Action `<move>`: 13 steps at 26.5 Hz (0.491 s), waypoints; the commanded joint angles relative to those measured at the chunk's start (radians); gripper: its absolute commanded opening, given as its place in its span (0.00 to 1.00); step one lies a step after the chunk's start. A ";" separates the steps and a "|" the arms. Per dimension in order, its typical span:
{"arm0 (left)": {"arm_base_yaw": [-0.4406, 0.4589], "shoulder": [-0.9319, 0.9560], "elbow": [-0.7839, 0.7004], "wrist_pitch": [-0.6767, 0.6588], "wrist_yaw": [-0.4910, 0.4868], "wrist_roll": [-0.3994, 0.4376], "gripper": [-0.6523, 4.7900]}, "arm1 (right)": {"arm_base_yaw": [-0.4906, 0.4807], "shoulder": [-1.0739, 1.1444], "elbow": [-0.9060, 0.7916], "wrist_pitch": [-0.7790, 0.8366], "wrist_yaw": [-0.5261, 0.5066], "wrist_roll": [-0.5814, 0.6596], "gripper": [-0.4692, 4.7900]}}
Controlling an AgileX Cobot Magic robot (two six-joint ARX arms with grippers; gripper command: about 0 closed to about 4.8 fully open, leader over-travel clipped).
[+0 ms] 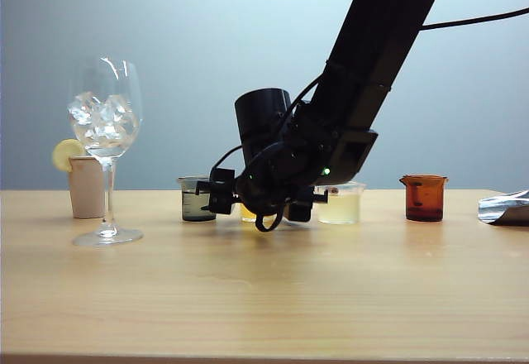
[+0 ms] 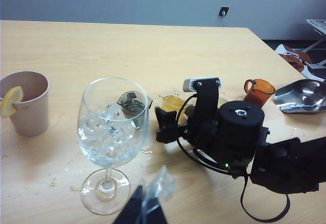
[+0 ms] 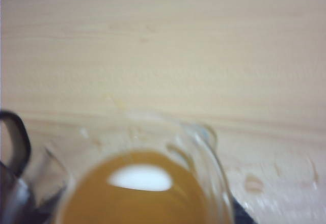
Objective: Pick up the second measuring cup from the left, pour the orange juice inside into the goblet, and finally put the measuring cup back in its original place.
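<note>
Counted on the bench (image 1: 264, 298): one goblet (image 1: 106, 124) of ice; four small cups, namely a smoky beaker (image 1: 194, 200), the measuring cup (image 2: 172, 102) of orange juice (image 3: 137, 198), a pale-liquid cup (image 1: 340, 205), an amber cup (image 1: 424, 197); one lemon-garnished paper cup (image 1: 86, 186); one metal scoop (image 1: 506, 208).

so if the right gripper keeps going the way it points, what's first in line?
Most likely the measuring cup of orange juice: the right wrist view is filled with it, and the right gripper, apparently open, sits level with it. Contact can't be judged.
</note>
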 commanded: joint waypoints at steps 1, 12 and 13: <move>0.000 -0.002 0.008 0.013 0.006 -0.003 0.11 | 0.001 0.001 0.023 0.007 -0.002 -0.012 0.79; 0.000 -0.002 0.008 0.013 0.006 -0.003 0.11 | 0.002 0.019 0.024 0.008 -0.004 -0.013 0.49; 0.000 -0.002 0.008 0.013 0.006 -0.003 0.11 | 0.002 0.019 0.024 0.008 -0.004 -0.013 0.43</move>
